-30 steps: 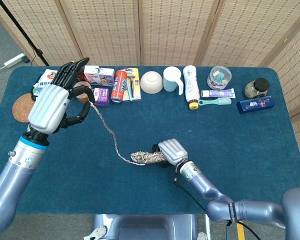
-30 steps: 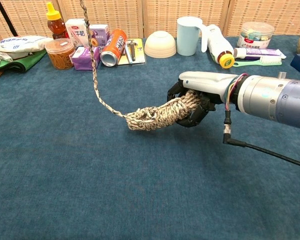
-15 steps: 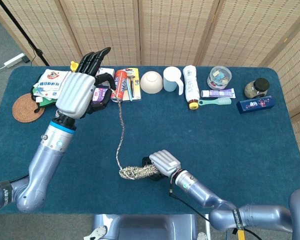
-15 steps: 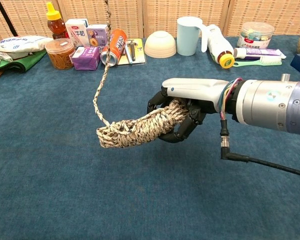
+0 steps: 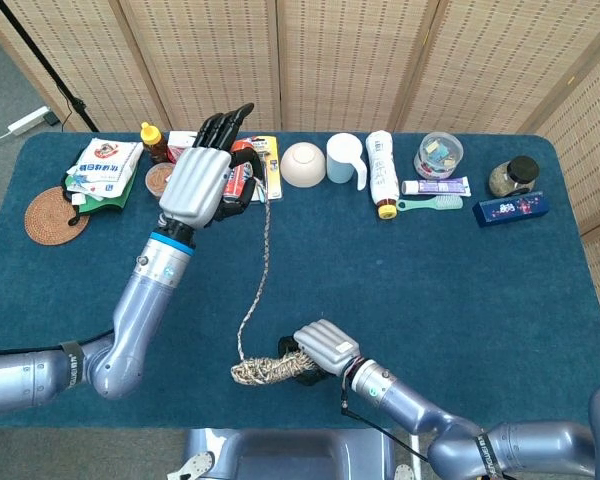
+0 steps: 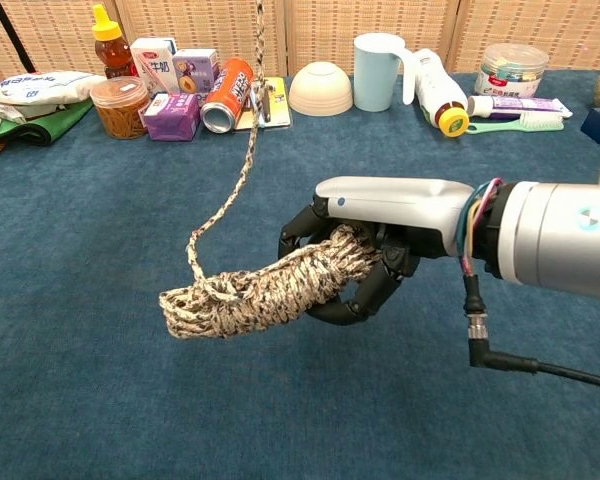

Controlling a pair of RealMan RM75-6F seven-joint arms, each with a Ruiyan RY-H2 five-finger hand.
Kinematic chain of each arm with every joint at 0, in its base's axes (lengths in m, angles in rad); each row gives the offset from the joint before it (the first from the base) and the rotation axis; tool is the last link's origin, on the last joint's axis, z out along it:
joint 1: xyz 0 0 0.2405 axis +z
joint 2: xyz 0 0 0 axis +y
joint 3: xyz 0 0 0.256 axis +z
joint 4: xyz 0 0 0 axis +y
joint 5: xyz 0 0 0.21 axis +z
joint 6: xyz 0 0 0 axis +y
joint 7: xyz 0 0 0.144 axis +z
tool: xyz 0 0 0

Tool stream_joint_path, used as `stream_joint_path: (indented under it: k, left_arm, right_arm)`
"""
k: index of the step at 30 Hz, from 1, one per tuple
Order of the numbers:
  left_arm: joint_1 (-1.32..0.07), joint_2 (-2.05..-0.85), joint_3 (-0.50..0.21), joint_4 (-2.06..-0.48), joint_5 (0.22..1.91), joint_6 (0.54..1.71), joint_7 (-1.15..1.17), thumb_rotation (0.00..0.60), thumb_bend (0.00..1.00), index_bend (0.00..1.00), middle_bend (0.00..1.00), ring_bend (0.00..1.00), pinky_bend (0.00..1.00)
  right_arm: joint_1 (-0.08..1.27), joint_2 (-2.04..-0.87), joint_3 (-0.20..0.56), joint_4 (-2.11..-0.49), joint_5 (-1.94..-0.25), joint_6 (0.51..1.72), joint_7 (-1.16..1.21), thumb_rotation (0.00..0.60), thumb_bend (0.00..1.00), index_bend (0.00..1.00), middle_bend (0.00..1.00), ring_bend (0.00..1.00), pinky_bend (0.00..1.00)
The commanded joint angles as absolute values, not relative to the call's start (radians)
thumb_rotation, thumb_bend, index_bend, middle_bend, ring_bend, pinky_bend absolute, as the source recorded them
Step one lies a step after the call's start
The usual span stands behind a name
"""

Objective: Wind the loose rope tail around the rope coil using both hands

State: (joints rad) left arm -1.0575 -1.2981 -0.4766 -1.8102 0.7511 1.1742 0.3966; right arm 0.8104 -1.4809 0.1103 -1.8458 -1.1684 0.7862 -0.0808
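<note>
My right hand grips one end of the braided beige rope coil and holds it above the blue table, the free end pointing left. The loose rope tail leaves the coil's left part and runs up to my left hand, which holds it raised high over the row of items at the back. In the chest view the left hand is out of frame; only the tail rising to the top edge shows.
Along the table's far edge stand a honey bottle, a jar, cartons, a red can, a bowl, a cup, a white bottle and a tub. A round coaster lies far left.
The left hand has swung right along the back row, carrying the tail from left of the coil to above it. The right hand has lifted the coil and drawn it nearer the front edge.
</note>
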Motion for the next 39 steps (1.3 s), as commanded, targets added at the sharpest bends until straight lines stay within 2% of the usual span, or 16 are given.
stream_joint_path:
  k: [1, 9, 19, 25, 39]
  left_arm:
    - [-1.074, -1.369, -0.456, -1.748, 0.739, 1.174, 0.375, 0.600, 0.50, 0.62, 0.00, 0.00, 0.00]
    - [-1.052, -1.446, -0.406, -1.639, 0.785, 1.148, 0.309, 0.600, 0.50, 0.62, 0.00, 0.00, 0.00]
    - [-1.011, -1.464, -0.362, -1.551, 0.853, 1.122, 0.257, 0.600, 0.50, 0.62, 0.00, 0.00, 0.00]
    - [-0.977, -1.480, -0.323, -1.457, 0.888, 1.090, 0.222, 0.600, 0.50, 0.62, 0.00, 0.00, 0.00]
    - [-0.906, -1.530, -0.230, -1.350, 1.059, 1.080, 0.155, 0.600, 0.50, 0.62, 0.00, 0.00, 0.00]
  right_arm:
    - [0.794, -1.433, 0.121, -1.919, -1.186, 0.765, 0.011, 0.600, 0.66, 0.63, 0.64, 0.50, 0.79]
    - [0.791, -1.360, 0.174, -2.027, -1.141, 0.739, 0.142, 0.600, 0.66, 0.63, 0.64, 0.50, 0.79]
    - [0.812, -1.346, 0.233, -2.075, -1.027, 0.755, 0.179, 0.600, 0.66, 0.63, 0.64, 0.50, 0.79]
    - [0.833, -1.326, 0.299, -2.102, -0.916, 0.772, 0.223, 0.600, 0.66, 0.63, 0.64, 0.50, 0.79]
    - [0.898, -1.341, 0.406, -2.116, -0.581, 0.952, 0.190, 0.600, 0.67, 0.63, 0.64, 0.50, 0.79]
